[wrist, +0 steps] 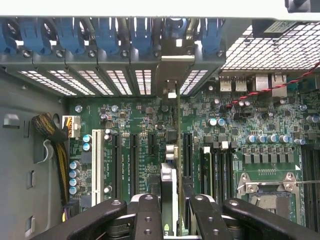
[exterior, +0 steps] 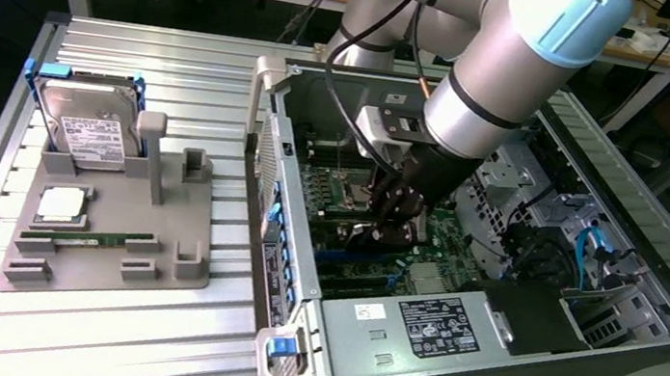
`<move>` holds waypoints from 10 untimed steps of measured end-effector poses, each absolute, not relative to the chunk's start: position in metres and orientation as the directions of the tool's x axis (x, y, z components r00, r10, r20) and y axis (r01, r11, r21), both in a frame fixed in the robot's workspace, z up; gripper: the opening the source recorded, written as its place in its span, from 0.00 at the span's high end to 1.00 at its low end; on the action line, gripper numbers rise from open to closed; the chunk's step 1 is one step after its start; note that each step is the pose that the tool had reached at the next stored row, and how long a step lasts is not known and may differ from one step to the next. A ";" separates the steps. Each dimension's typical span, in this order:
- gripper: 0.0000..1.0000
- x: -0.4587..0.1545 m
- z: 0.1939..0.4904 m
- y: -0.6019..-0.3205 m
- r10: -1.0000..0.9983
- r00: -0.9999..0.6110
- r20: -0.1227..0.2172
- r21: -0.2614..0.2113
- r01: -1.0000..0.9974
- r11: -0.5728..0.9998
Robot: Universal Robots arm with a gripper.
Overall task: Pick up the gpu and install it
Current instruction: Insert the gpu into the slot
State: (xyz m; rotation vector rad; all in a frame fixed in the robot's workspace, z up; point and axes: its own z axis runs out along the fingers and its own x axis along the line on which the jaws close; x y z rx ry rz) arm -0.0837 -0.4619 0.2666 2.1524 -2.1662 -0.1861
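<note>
My gripper (exterior: 389, 219) is down inside the open computer case (exterior: 633, 286), just above the green motherboard (exterior: 347, 199). It is shut on the gpu (wrist: 171, 175), which the wrist view shows edge-on as a thin card between the two black fingers (wrist: 147, 215). The card's silver end bracket (wrist: 173, 70) stands against the row of rear slot openings with blue clips (wrist: 107, 35). The card runs along the motherboard (wrist: 135, 120) in line with the black expansion slots (wrist: 134, 160). I cannot tell whether its lower edge sits in a slot. In the exterior view the gpu (exterior: 370, 239) is a dark shape under the fingers.
A grey fixture (exterior: 104, 265) to the exterior view's left of the case holds a silver hard drive (exterior: 90, 131), a CPU (exterior: 61, 201) and a green RAM stick (exterior: 88, 238). The power supply (exterior: 421, 321) fills the case's near end. Cables (wrist: 55, 135) and the CPU socket (wrist: 267, 192) flank the card.
</note>
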 end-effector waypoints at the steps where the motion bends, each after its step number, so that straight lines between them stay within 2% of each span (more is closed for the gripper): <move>1: 0.73 -0.084 0.267 -0.462 -1.000 -0.008 -0.027 0.144 -0.990 0.004; 10: 0.73 -0.084 0.267 -0.463 -1.000 -0.008 -0.027 0.144 -0.990 0.004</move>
